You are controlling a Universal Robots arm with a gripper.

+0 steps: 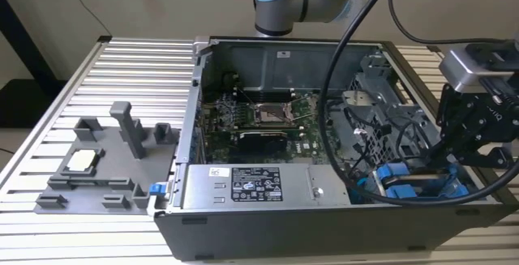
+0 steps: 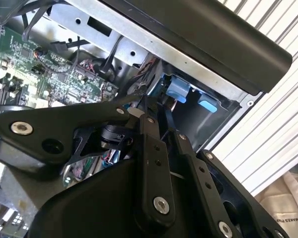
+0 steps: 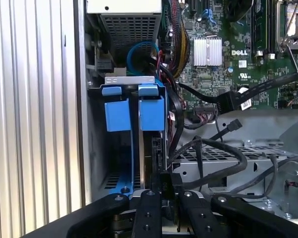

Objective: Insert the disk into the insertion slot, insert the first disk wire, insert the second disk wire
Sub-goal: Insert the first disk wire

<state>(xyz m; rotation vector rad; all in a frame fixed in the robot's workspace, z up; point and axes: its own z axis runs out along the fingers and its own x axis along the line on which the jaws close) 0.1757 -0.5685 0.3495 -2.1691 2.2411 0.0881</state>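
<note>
closest in, clenched on a black plug (image 3: 165,181) with the gripper (image 3: 168,194) — held right at the near edge of the disk (image 3: 147,154). just beyond, seated on edge in the slot (image 3: 129,81), blue tabs (image 3: 151,111) at the far end, beside a second blue frame (image 3: 117,115). farther off, past looping black cables (image 3: 223,148), the motherboard (image 3: 213,74) — all inside the open case (image 1: 324,228), at the exterior view's right.
</note>
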